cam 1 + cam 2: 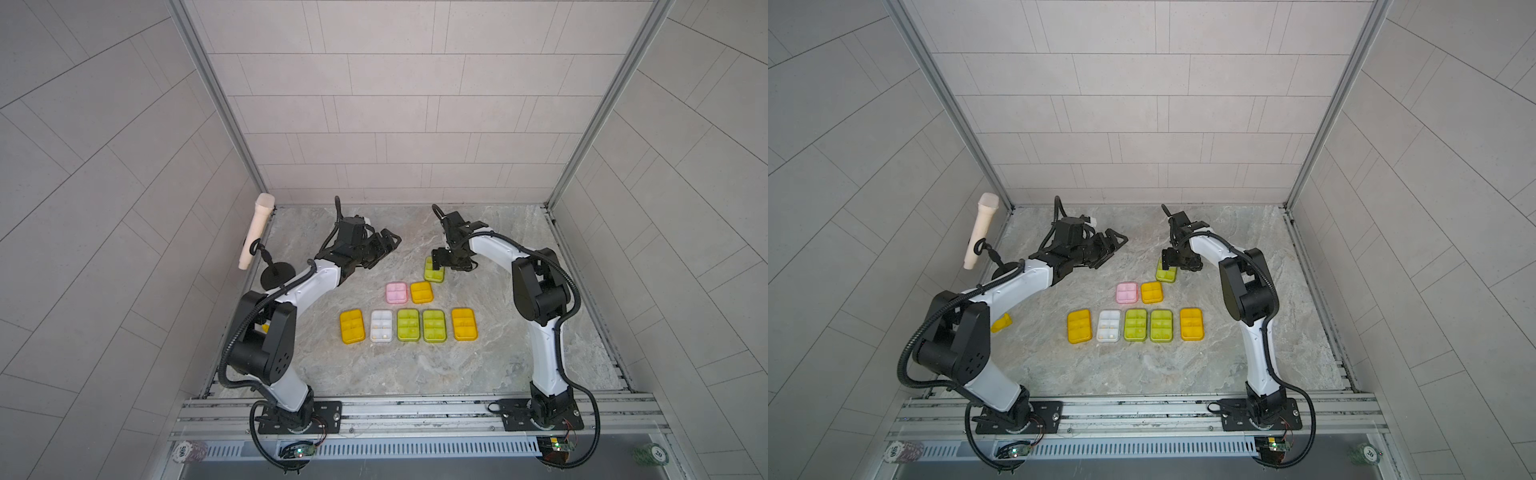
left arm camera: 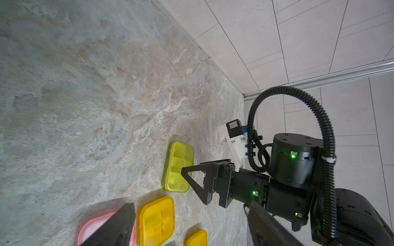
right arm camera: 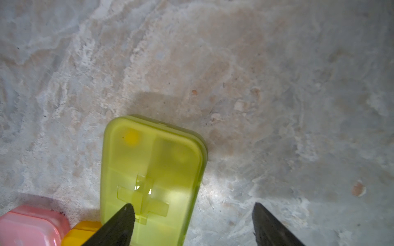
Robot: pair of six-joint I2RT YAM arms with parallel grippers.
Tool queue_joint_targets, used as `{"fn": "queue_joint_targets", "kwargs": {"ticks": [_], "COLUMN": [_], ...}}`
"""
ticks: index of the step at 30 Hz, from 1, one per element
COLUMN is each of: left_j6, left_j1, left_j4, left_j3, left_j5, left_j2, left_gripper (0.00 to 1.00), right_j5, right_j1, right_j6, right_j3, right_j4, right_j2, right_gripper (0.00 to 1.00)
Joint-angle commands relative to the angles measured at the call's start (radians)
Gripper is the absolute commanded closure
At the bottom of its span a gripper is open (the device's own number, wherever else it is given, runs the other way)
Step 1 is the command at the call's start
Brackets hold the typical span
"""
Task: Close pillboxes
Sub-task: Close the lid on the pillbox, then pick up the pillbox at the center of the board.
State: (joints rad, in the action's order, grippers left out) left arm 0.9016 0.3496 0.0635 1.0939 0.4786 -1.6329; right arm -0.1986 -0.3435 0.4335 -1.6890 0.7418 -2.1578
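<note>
Nearest row: we see five rounded-rectangular plastic pillboxes (image 1: 408, 325) side by side, lids down, well back from both grippers, toward the arm bases.
Middle pair: a pink-lidded pillbox (image 1: 397, 292) and an orange-lidded pillbox (image 1: 421, 292) lie just beside each other, just short of the right gripper.
Farthest box: a yellow-green translucent-lidded pillbox (image 3: 153, 161) lies directly under the right gripper (image 3: 193, 208), lid down; whether it is latched we cannot tell.
Right gripper: released, jaws wide; one fingertip (image 3: 125, 213) is over the lid, the other over the bare marble tabletop (image 3: 277, 85).
Left gripper (image 1: 384, 250): released, holding nothing, well apart from every box.
</note>
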Motion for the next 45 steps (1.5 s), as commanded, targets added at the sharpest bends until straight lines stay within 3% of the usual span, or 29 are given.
{"fn": "queue_joint_targets", "kwargs": {"ticks": [1, 18, 30, 37, 45], "left_j6": [0.006, 0.003, 0.004, 0.002, 0.001], "left_j1": [0.002, 0.001, 0.0, 0.0, -0.001], "left_j4": [0.02, 0.016, 0.018, 0.02, 0.025], "left_j3": [-0.001, 0.0, 0.0, 0.001, -0.003], "left_j5": [0.008, 0.006, 0.006, 0.006, 0.003], "left_j2": [-0.01, -0.005, -0.008, -0.003, 0.006], "left_gripper": [0.12, 0.12, 0.12, 0.12, 0.12], "right_j5": [0.095, 0.108, 0.161, 0.149, 0.158], "right_j1": [-0.015, -0.077, -0.074, -0.054, 0.025], "right_j6": [-0.008, 0.08, 0.053, 0.013, -0.029], "right_j3": [0.043, -0.176, -0.177, -0.126, 0.12], "right_j4": [0.066, 0.077, 0.089, 0.059, 0.007], "right_j2": [-0.041, -0.12, -0.113, -0.034, 0.172], "right_gripper": [0.12, 0.08, 0.22, 0.24, 0.25]}}
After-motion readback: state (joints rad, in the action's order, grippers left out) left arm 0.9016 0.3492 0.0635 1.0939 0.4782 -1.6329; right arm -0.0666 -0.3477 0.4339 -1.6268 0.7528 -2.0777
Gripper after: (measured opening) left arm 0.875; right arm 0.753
